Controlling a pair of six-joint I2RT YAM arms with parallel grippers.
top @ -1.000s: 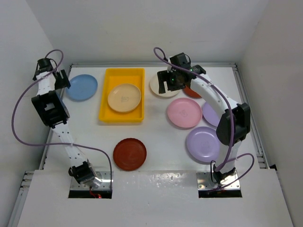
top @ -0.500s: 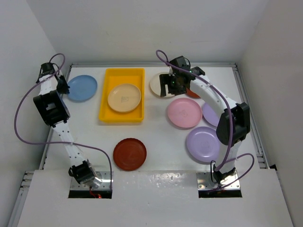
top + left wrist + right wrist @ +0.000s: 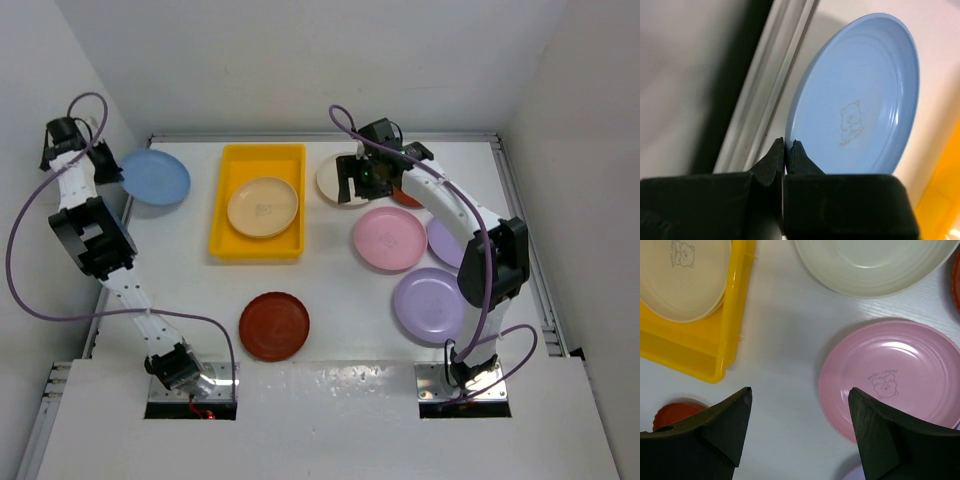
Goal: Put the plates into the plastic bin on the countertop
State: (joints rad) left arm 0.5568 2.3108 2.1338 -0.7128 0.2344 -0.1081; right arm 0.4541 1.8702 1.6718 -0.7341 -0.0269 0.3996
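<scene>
My left gripper (image 3: 786, 145) is shut on the near rim of a blue plate (image 3: 860, 105). It holds that blue plate (image 3: 155, 177) tilted above the countertop's (image 3: 340, 300) far left corner. The yellow plastic bin (image 3: 225, 250) holds a tan-yellow plate (image 3: 263, 206). My right gripper (image 3: 800, 390) is open and holds nothing. It hangs over bare countertop between the bin (image 3: 705, 350) and a pink plate (image 3: 890, 375), with a cream plate (image 3: 875, 265) beyond it. From above, the right gripper (image 3: 360, 180) covers part of the cream plate (image 3: 332, 178).
A dark red plate (image 3: 274, 325) lies near the front. A pink plate (image 3: 389, 238) and two lavender plates (image 3: 428, 304) (image 3: 443, 240) lie on the right. A red plate (image 3: 405, 197) is partly hidden by the right arm. A raised metal edge (image 3: 128, 205) runs beside the left arm.
My left gripper has shut on the blue plate's rim and lifted it straight up. The right gripper has shifted slightly over the cream plate.
</scene>
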